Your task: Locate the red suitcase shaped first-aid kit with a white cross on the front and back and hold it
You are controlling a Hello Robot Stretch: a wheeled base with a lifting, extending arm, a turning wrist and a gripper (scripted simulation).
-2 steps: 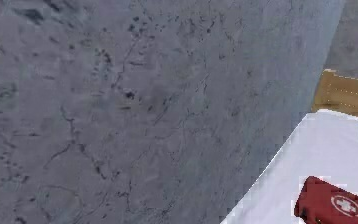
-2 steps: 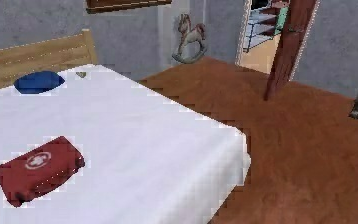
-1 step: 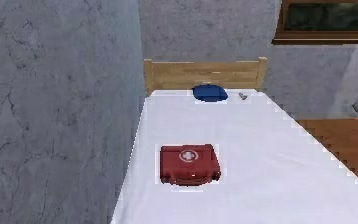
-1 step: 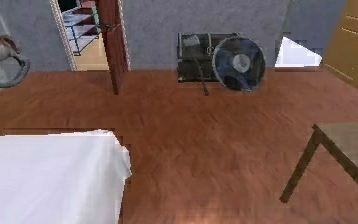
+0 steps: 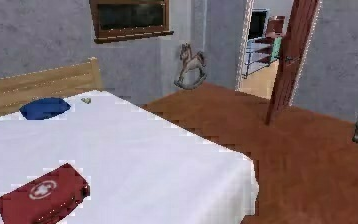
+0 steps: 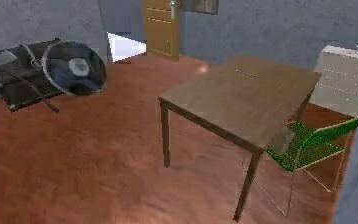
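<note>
A red suitcase-shaped first-aid kit [image 5: 45,195] with a white cross on its upper face lies flat on the white bed [image 5: 157,160], near the forward view's bottom left corner. It rests on the sheet close to the bed's near edge.
A blue pillow [image 5: 44,108] lies by the wooden headboard [image 5: 47,85]. A rocking horse [image 5: 192,65] stands at the far wall, next to an open reddish door [image 5: 292,60]. The arm side view holds a wooden table [image 6: 242,95], a green chair [image 6: 312,145], a white dresser [image 6: 342,75] and a dark round-disc object [image 6: 75,65].
</note>
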